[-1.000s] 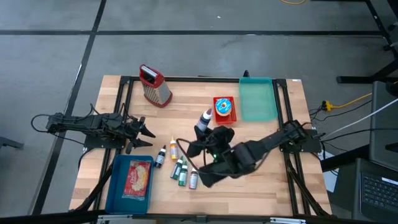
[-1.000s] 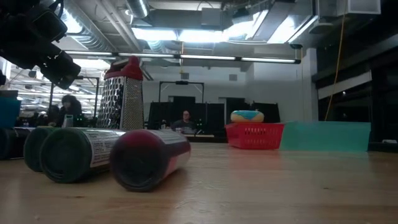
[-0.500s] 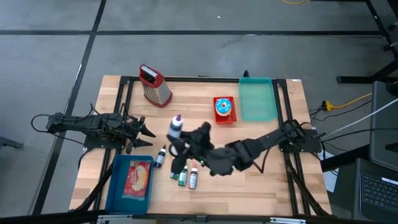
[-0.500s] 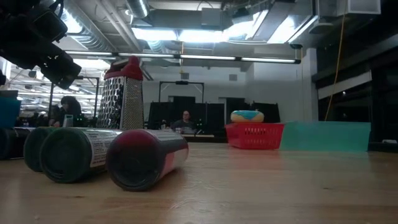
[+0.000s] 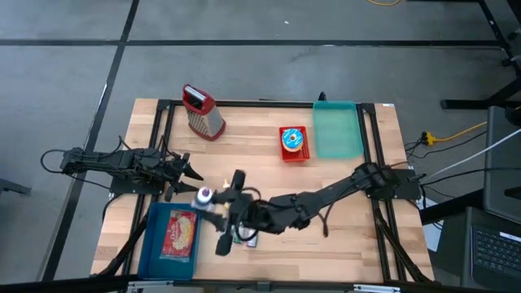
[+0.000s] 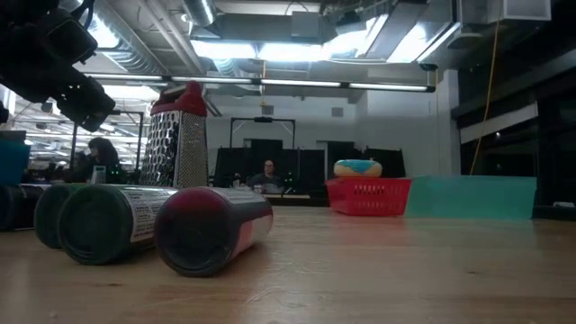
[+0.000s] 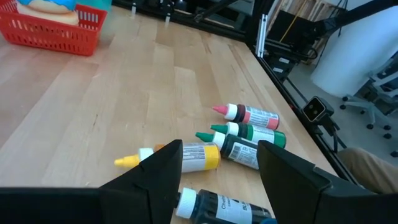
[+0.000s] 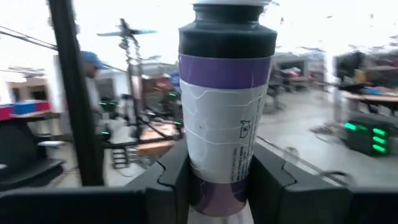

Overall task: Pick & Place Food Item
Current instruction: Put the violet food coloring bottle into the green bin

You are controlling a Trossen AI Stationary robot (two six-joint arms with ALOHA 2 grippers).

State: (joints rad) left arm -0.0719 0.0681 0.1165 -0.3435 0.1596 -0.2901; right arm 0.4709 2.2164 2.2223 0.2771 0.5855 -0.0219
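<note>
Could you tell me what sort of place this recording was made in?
Probably a robotics lab or workshop: exposed ceiling ducts, a person at a monitor behind, and a framed wooden table set with a grater and bottles.

Purple-banded bottle [image 8: 226,106] held off the table at about seven o'clock.

It is white with a purple band and a white cap, clamped low on its body between the right gripper [image 5: 221,213] fingers [image 8: 177,171]. From above, the bottle sits over the inner edge of the blue bin [image 5: 150,244] that holds a red packet [image 5: 179,233].
</note>
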